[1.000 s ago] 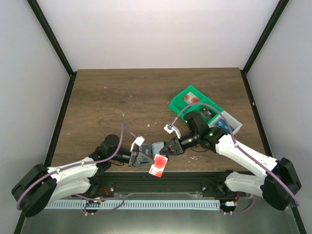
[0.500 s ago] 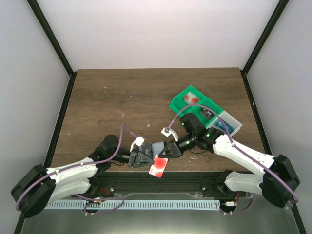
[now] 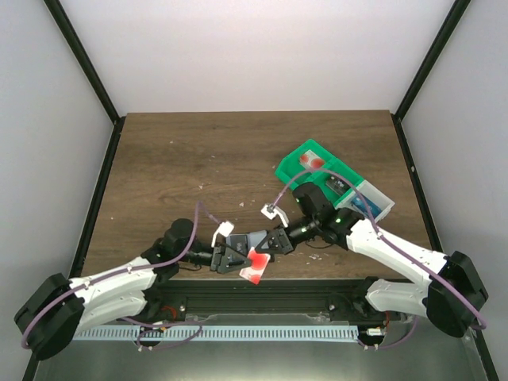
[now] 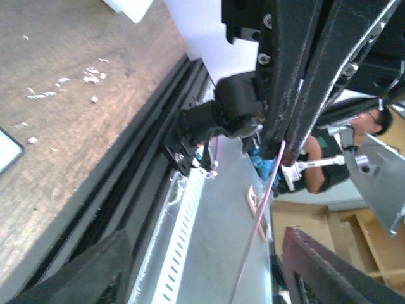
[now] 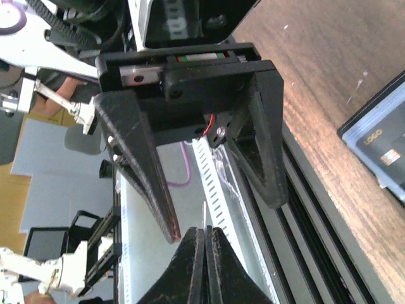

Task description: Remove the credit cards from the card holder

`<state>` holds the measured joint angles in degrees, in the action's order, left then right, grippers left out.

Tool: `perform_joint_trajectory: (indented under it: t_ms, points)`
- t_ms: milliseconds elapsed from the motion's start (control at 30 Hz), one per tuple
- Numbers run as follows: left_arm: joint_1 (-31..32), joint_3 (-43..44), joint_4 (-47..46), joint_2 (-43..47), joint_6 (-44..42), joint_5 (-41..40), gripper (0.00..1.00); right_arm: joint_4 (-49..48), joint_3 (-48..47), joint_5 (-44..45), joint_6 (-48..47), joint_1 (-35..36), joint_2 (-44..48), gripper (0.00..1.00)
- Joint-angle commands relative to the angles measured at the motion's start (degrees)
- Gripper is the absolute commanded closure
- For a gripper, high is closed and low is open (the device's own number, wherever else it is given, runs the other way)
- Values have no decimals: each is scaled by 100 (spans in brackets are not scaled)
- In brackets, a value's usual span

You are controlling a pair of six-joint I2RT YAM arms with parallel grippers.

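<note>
A white credit card [image 3: 254, 267] with a red blotch hangs over the table's near edge. My right gripper [image 3: 267, 246] is shut on it. In the right wrist view its thin edge [image 5: 204, 218] sticks up from my shut right gripper [image 5: 205, 239]. My left gripper [image 3: 236, 259] faces it, open, with its fingers [image 5: 142, 164] either side of the card. The left wrist view shows the card's thin edge between the left gripper's fingers. The pale blue-grey card holder [image 3: 254, 236] lies open on the table beneath both grippers. A blue-grey panel printed LOGO [image 5: 380, 149] shows in it.
A green tray [image 3: 295, 171] at the right holds white-and-red cards [image 3: 309, 161]. A clear-white tray [image 3: 381, 205] with dark blue cards adjoins it. The black rail [image 3: 317, 287] runs along the table's near edge. Small white flecks [image 4: 63, 82] dot the wood.
My left gripper has opened and let go of the white-and-red card. My right gripper has closed on that card, which has shifted slightly left and up.
</note>
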<state>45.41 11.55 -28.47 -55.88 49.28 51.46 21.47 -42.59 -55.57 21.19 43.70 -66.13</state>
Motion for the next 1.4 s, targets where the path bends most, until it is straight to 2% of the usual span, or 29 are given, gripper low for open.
perform_joint_trajectory:
  t_ms: [0,33,67,167,300,433,633,833,1033,1367]
  points:
    - [-80,289,1100,420,-358,-909,15,-661,-9,597,656,-29,69,100]
    - [-101,349,1324,526,-421,-1100,2,-627,-14,908,740,-92,84,100]
    - [-125,393,1560,624,-476,-1268,1,-602,-16,1167,813,-196,107,100]
    - [-150,548,2194,926,-622,-1841,0,-559,-8,1905,1080,-632,196,100]
    - [-149,771,3104,1294,-875,-3050,0,-733,-54,2978,1494,-1117,181,100]
    - [-154,862,3430,1544,-1009,-3583,0,-1155,-151,4002,2028,-1386,39,100]
    - [-153,875,3525,1650,-1031,-3680,0,-1692,-362,5488,2507,-1715,-255,100]
    - [-155,873,3490,1589,-1064,-3528,0,-2091,-524,6612,2678,-2262,-469,99]
    - [-150,911,3477,1555,-1116,-3475,0,-2697,-575,6756,3133,-2824,-987,99]
    - [-151,891,3476,1557,-1106,-3268,0,-3545,-772,7102,3964,-2933,-2083,100]
